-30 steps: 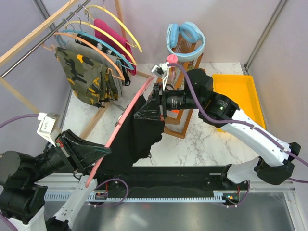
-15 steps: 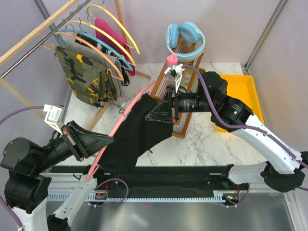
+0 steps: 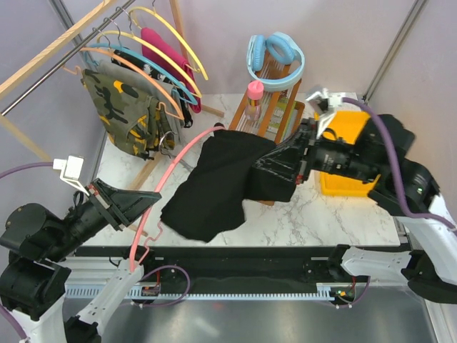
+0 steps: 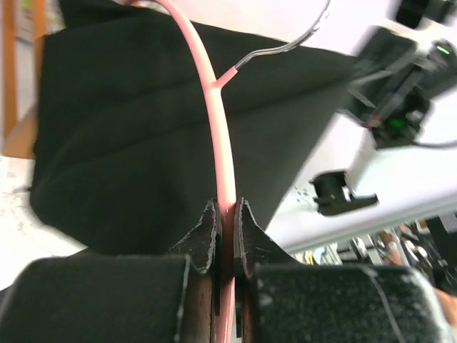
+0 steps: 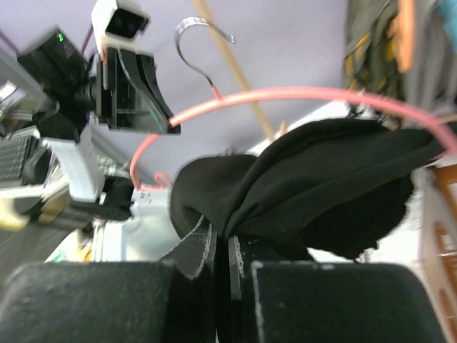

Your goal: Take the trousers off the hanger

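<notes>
The left claw [image 4: 225,214] stayed clamped on the hanger [image 4: 214,93]. Beyond it, the right claw [image 5: 221,239], pinching the black trousers [image 3: 218,179], had dragged them rightward; they seemed nearly off, hanging left of that claw over the counter [image 3: 321,214].

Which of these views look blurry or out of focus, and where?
Top external: mostly sharp and evenly lit, right arm blurred, black trousers' lower edge a little soft. Left wrist: pink hanger fairly sharp, right arm behind it smeared. Right wrist: camouflage trousers at top right are out of focus.
</notes>
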